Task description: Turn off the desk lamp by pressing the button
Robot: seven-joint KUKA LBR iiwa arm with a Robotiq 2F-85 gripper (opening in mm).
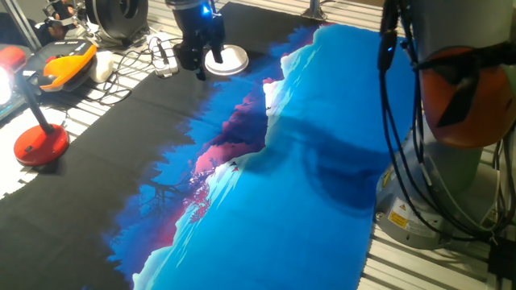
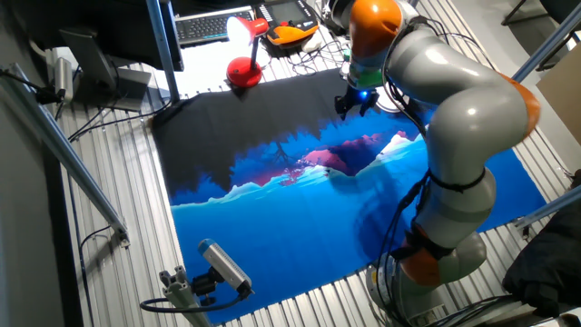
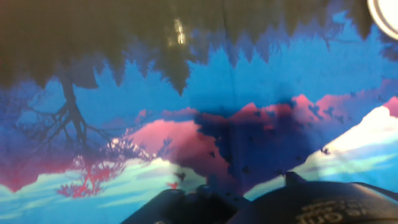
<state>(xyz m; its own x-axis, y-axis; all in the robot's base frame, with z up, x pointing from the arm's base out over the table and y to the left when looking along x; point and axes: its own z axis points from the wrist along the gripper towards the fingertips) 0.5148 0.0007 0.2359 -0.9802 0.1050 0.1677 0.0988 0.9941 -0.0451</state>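
A flat, round, glossy white disc lies [image 1: 231, 61] on the black far part of the mat. My black gripper [image 1: 200, 64] hangs just left of the disc and overlaps its left edge in one fixed view. It does not touch the disc. In the other fixed view the gripper [image 2: 355, 102] is over the mat's far edge, and the disc is partly hidden behind the arm. In the hand view only a slice of the disc [image 3: 387, 15] shows at the top right corner. The fixed views show the fingertips clearly.
A red-based lamp with a black arm [image 1: 40, 145] stands lit at the left of the mat [image 1: 290, 185]; it also shows in the other fixed view [image 2: 243, 71]. An orange tool [image 1: 68, 64], a white power strip with cables [image 1: 164, 55] and the arm's base [image 1: 451, 185] border the mat.
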